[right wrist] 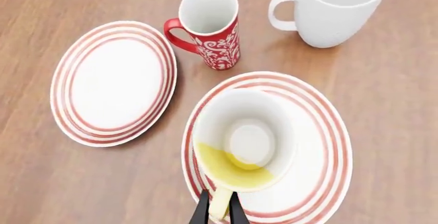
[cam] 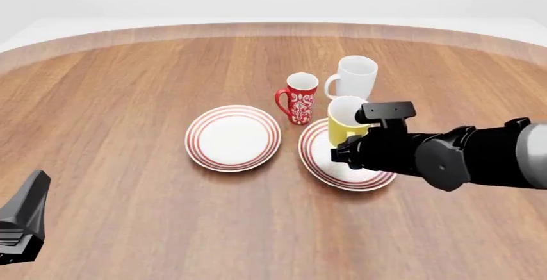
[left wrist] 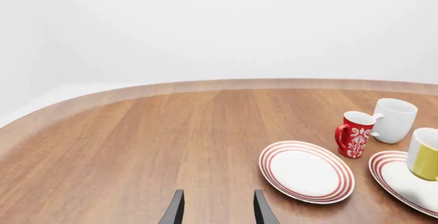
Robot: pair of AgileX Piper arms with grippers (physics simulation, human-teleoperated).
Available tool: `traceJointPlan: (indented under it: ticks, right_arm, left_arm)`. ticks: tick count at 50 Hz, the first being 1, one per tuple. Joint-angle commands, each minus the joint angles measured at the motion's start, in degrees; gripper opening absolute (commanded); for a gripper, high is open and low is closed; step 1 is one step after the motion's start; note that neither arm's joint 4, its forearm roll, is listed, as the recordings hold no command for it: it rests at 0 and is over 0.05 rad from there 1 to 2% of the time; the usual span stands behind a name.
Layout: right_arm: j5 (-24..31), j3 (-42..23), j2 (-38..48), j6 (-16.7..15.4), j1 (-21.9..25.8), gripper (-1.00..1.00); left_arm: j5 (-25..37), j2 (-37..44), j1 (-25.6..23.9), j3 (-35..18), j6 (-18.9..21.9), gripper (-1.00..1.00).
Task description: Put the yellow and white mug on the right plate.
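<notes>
Right wrist view looks almost straight down into the yellow and white mug, whose handle sits pinched between the narrow fingers of the right tool; holding it by the handle leaves the body free to go down flat. The mug is directly ahead of that tool, over the right plate, and its white inside covers the plate's middle. Whether its base already touches the plate or is just above it I cannot tell: in the left wrist view the mug appears to stand a little proud of the plate. My judgement is that the carry is nearly finished, with lowering and release to come.

Just beyond the mug, farther from the tool, the red mug stands with its handle turned toward the left plate, and the white mug is beside it. Both stand close past the plate's far rim, so a release off-centre toward them could knock one.

The left tool hovers low over the bare worktop, well away from the crockery, its fingers spread apart and holding nothing, presumably parked out of the way.
</notes>
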Motion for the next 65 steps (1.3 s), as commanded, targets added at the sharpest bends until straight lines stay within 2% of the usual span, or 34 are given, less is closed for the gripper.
traceJointPlan:
  ticks: [1, 15, 19, 21, 29, 30, 49, 52, 55, 58, 65]
  right_arm:
    - [-1.4, -0.2, 1.7, -0.1, -1.1, -1.00]
    - [-4.7, 0.7, 4.8, 0.1, -1.7, -1.00]
    - [-3.5, -0.1, 4.3, 0.2, -1.7, -1.00]
    - [-4.9, 0.5, 5.2, 0.3, -1.6, -1.00]
    - [-4.4, 0.0, 5.6, 0.4, -1.7, -1.00]
    - [-3.9, 0.0, 5.4, 0.3, -2.3, 1.00]
    - [-2.8, -0.2, 5.0, 0.1, -2.1, 1.00]
    - [-4.0, 0.6, 5.6, 0.2, -1.9, 1.00]
    - [-2.1, 0.2, 4.0, 0.1, -1.9, 1.00]
    - [-2.8, 1.4, 3.8, 0.0, -1.9, 1.00]
    - [-0.9, 2.1, 1.1, -0.3, -2.1, 1.00]
  left_arm:
    - [0.0, 0.0, 0.0, 0.0, 0.0, 1.00]
    - [0.0, 0.0, 0.0, 0.0, 0.0, 1.00]
    - [0.0, 0.0, 0.0, 0.0, 0.0, 1.00]
    - [0.0, 0.0, 0.0, 0.0, 0.0, 1.00]
    - [0.0, 0.0, 0.0, 0.0, 0.0, 1.00]
    - [0.0, 0.0, 0.0, 0.0, 0.0, 1.00]
    - [0.0, 0.0, 0.0, 0.0, 0.0, 1.00]
    - [0.0, 0.0, 0.0, 0.0, 0.0, 1.00]
    - [0.0, 0.0, 0.0, 0.0, 0.0, 1.00]
    - [0.0, 0.0, 0.0, 0.0, 0.0, 1.00]
    - [0.0, 0.0, 0.0, 0.0, 0.0, 1.00]
